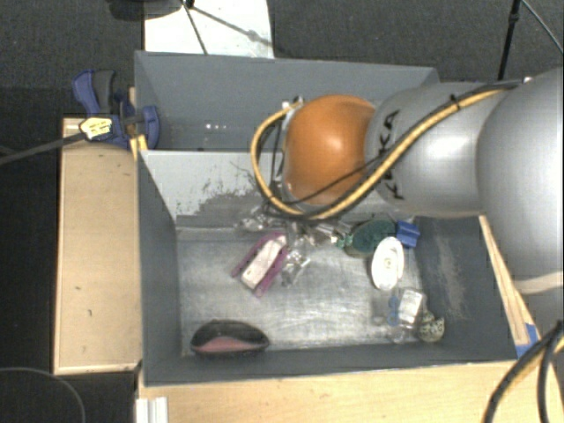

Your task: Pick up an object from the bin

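Observation:
My gripper (296, 243) reaches down from under the arm's orange cover near the back middle of the bin. Just left of and below it lies a small purple and white block (263, 263), tilted, touching or nearly touching the gripper's lower end. I cannot tell whether anything sits inside the gripper. To the right lie a dark green object (371, 234) and a white oval disc (387, 263).
A dark oval thing with a pink side (229, 338) lies at the front left. A blue piece (407, 233) sits at the back right. At the front right are a clear and blue item (408, 307) and a speckled ball (432, 328). The arm covers the bin's right back.

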Motion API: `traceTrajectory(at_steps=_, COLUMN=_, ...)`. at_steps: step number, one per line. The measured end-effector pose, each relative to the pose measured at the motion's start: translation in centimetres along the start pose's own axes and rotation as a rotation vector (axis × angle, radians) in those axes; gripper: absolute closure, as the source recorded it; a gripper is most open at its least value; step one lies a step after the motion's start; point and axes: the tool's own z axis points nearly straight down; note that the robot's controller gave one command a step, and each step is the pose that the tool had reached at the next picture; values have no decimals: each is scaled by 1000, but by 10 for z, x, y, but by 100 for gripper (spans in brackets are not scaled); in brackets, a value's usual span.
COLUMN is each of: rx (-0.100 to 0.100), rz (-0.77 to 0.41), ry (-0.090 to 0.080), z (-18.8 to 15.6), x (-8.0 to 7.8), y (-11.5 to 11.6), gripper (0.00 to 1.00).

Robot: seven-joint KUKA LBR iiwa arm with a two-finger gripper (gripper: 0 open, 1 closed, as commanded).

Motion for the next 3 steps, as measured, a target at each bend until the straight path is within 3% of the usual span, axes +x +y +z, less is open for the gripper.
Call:
traceTrajectory(at_steps=1, rx=-2, rz=-21, ry=4, z=31, x=4, y=-7, gripper=0)
traceTrajectory(at_steps=2, rx=-1, rz=-15, ry=0, z=29, x=2, y=-7, gripper=0)
traceTrajectory(at_steps=3, rx=-2, rz=-12, ry=4, z=29, x=3, y=-8, gripper=100)
